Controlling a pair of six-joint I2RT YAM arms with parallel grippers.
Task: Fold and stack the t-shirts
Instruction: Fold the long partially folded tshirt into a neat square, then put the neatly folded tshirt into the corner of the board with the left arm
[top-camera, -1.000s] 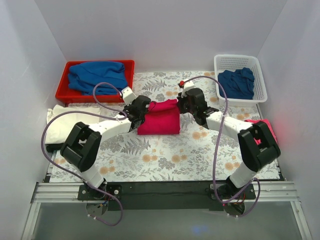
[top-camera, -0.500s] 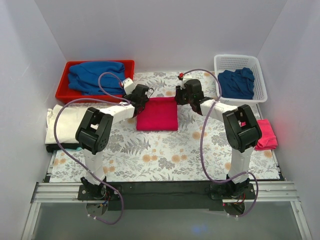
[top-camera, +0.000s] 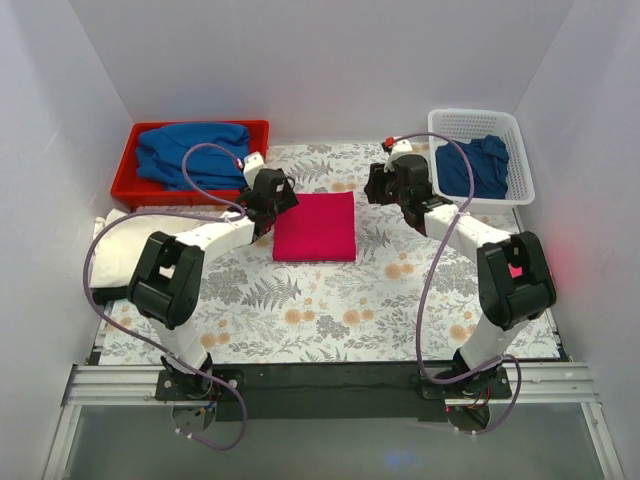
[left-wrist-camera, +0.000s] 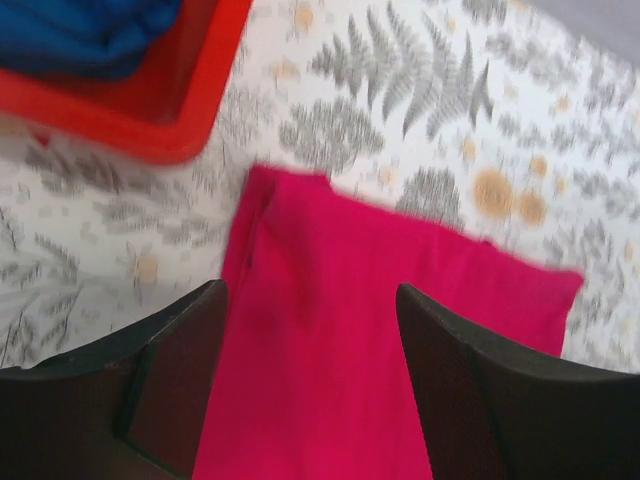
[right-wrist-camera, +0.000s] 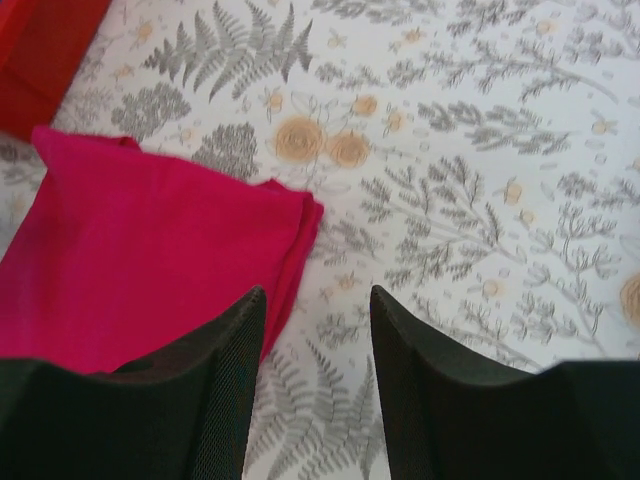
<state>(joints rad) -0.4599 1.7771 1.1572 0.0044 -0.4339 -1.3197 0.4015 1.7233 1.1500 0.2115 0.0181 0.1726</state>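
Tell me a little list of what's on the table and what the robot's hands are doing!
Middle: crimson t-shirt, folded flat on the flowery cloth
Left gripper: open, over the shirt, holding nothing
Right gripper: open, just off the shirt's edge, holding nothing
Red tray: blue shirt inside
White basket: dark blue shirt inside
Left side: cream shirt

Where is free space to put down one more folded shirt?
In front of the crimson shirt, toward the near edge, the flowered cloth is bare. Crowded: left by the cream shirt, behind by red bin and white basket.
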